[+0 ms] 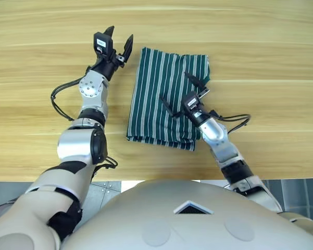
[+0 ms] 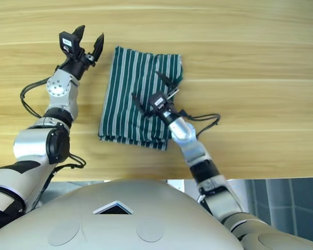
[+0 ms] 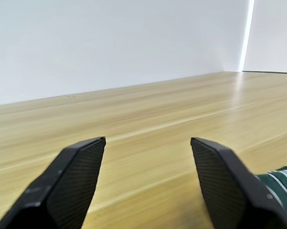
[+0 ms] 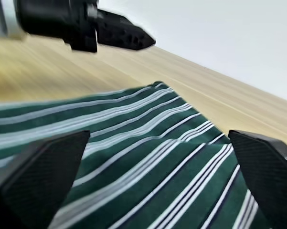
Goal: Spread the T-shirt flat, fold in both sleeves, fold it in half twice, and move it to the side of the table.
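T-shirt (image 1: 166, 99) folded down to a compact green-striped rectangle on the wooden table (image 1: 260, 62), lying directly under the right gripper (image 1: 173, 86) and just beside the left gripper (image 1: 120, 34), one far corner close to that gripper's nearer finger. Stacked layers showing along the near edge, so judged already through the sleeve folds and both halvings, with only the move to the table's side seemingly left. Right gripper spread wide, nothing pinched, moving over the middle of the cloth with fingers (image 4: 38, 176) straddling the stripes. Probably on its way off to the right, passing over the stack without disturbing the folds. Hard to say whether those fingertips touch the fabric or hang just above it. Left gripper likewise released, jaws well apart, held over the wood just off the shirt's far corner and pointing away from the robot. No contact with the fabric visible on that side. Likely parked there to keep out of the bundle's way, or to take that edge for a two-handed slide. For the move itself, best judged to need a grip through all layers at once, or a flat push from above. A pinch on the top layer alone liable to peel the fold open, and a one-sided drag liable to skew the rectangle.
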You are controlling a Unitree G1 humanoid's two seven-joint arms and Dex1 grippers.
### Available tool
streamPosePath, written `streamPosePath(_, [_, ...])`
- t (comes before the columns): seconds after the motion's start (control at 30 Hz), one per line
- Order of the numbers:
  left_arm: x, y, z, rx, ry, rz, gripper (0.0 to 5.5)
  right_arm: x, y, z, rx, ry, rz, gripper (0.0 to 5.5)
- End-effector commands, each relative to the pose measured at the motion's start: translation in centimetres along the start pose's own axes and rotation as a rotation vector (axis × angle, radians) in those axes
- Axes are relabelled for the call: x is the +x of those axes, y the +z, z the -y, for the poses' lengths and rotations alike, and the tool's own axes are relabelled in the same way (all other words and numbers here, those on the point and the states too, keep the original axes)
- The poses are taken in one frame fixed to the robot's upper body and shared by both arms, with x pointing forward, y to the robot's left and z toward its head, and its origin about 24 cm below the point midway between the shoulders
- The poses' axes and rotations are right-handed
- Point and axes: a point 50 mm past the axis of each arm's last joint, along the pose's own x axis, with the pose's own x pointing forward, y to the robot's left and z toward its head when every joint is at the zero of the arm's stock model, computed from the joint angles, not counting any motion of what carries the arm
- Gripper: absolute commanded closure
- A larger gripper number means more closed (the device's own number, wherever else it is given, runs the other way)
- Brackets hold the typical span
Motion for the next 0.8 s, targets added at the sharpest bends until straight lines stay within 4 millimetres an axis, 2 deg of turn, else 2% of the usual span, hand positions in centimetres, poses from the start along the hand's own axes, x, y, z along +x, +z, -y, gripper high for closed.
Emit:
streamPosePath(0.03, [0.0,0.0,0.7,0.014,-0.031,0.014,2.19,-0.8,0.5,-0.7,-0.077,0.087,-0.037,0.13])
streamPosePath(0.13, [-0.1,-0.1,1.0,0.021,-0.042,0.016,2.19,-1.2,0.3,-0.3,-0.14,0.108,-0.063,0.13])
streamPosePath(0.23, [-0.3,0.1,1.3,0.047,-0.074,0.053,2.19,-2.3,1.0,0.9,-0.225,0.172,-0.014,0.13])
streamPosePath(0.3, [-0.8,0.8,1.6,0.076,-0.161,0.133,2.19,-3.5,2.1,2.4,-0.31,0.22,0.035,0.13])
streamPosePath(0.4, [-2.4,2.8,1.3,0.191,-0.36,0.263,2.19,-5.8,4.2,6.5,-0.431,0.236,0.072,0.13])
streamPosePath(0.47, [-5.1,4.6,0.4,0.282,-0.588,0.291,2.19,-8.2,5.4,9.8,-0.551,0.263,0.022,0.13])
streamPosePath(0.53, [-8.6,6.0,0.3,0.335,-0.83,0.255,2.19,-10.9,5.3,11.7,-0.601,0.352,-0.096,0.13])
streamPosePath(0.63, [-13.2,7.0,0.1,0.393,-1.09,0.11,2.19,-14.7,4.6,11.5,-0.598,0.547,-0.239,0.13])
streamPosePath(0.7, [-15.5,7.1,-0.2,0.416,-1.206,-0.01,2.19,-16.3,4.5,10.7,-0.567,0.651,-0.27,0.13])
streamPosePath(0.8, [-18.3,5.4,-0.4,0.475,-1.337,-0.233,2.19,-17.6,3.9,9.2,-0.527,0.766,-0.283,0.13])
